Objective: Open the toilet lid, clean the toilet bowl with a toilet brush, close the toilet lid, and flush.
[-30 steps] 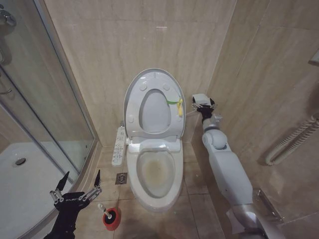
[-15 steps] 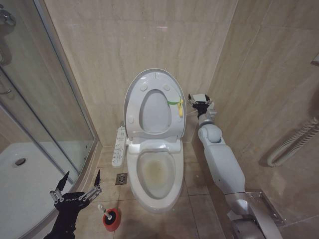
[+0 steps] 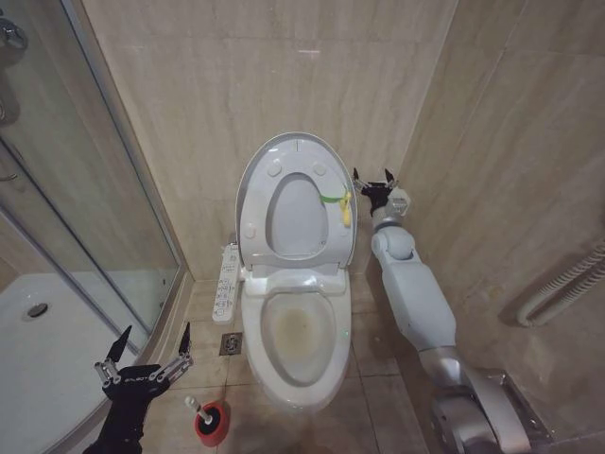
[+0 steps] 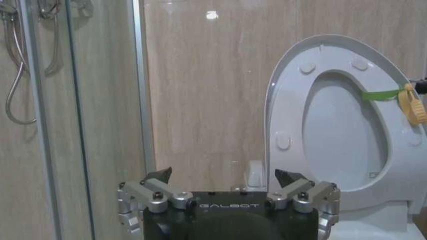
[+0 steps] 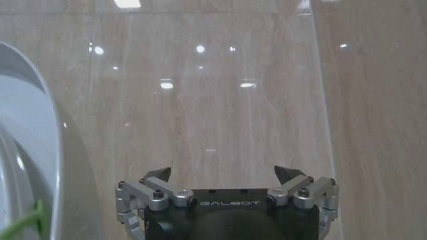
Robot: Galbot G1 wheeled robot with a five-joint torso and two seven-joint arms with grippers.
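The toilet bowl [image 3: 301, 333] fills the lower centre of the head view, open, with yellowish-brown staining on its inner bottom. The whole scene sits slightly lower and farther right in the picture than a second ago, which is the camera's shift, not the toilet's.

Above the bowl, in the centre of the frame, the toilet lid [image 3: 269, 180] stands raised against the tiled wall with the ring-shaped seat [image 3: 331, 244] folded up in front of it; a yellow-green tag [image 3: 338, 202] hangs at the right edge. The lid also rises at the right of the left wrist view [image 4: 287, 100].

The right arm [image 3: 416, 303] reaches up the right side of the frame. Since a second ago the right gripper [image 3: 374, 183] has drawn nearer the lid's tagged edge and now sits just beside the tag, apart from it; its fingers are spread wide and hold nothing.

At the lower left, the left gripper [image 3: 147, 354] hovers over the floor, unmoved, fingers likewise spread and empty.

Near the bottom edge, left of the bowl, the toilet brush [image 3: 197, 407] stands in its red holder cup [image 3: 212, 423], its white handle leaning left.
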